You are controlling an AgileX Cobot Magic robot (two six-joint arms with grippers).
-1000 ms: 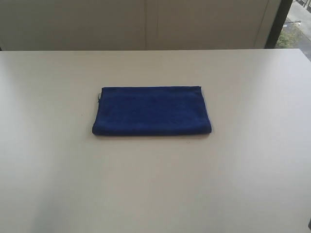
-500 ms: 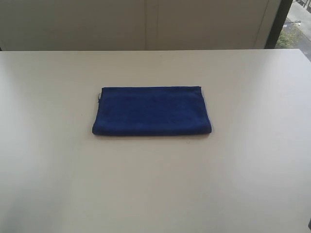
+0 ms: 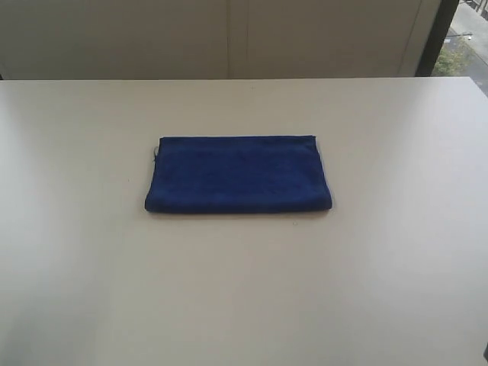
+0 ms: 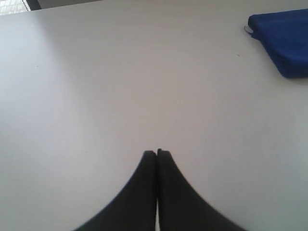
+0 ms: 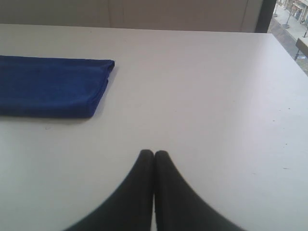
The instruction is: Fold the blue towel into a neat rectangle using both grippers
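Out of the exterior view: both arms; the left black pincer gripper [image 4: 157, 152] and the right black pincer gripper [image 5: 154, 152] show only in their own wrist views, as fingertips.
Cut off: the royal-blue soft cloth towel [image 3: 238, 174] runs past the frame edge in both wrist views, so each shows one end only.
Hard to make out: a small pale scrap [image 4: 247, 30] at a corner of the towel's left end, too small to identify.
Towel: folded into a flat rectangle at the middle of the pale matte table [image 3: 244, 297], a little nearer the far edge, with its long sides parallel to that edge. Stacked layers show at its right end.
Left gripper: fingers pressed together, holding nothing, over bare table, well apart from the towel.
Right gripper: fingers together, empty, likewise well apart from the towel.
Around: beige wall panels [image 3: 229, 38] beyond the far edge; a window strip [image 3: 461, 38] by the far right corner.
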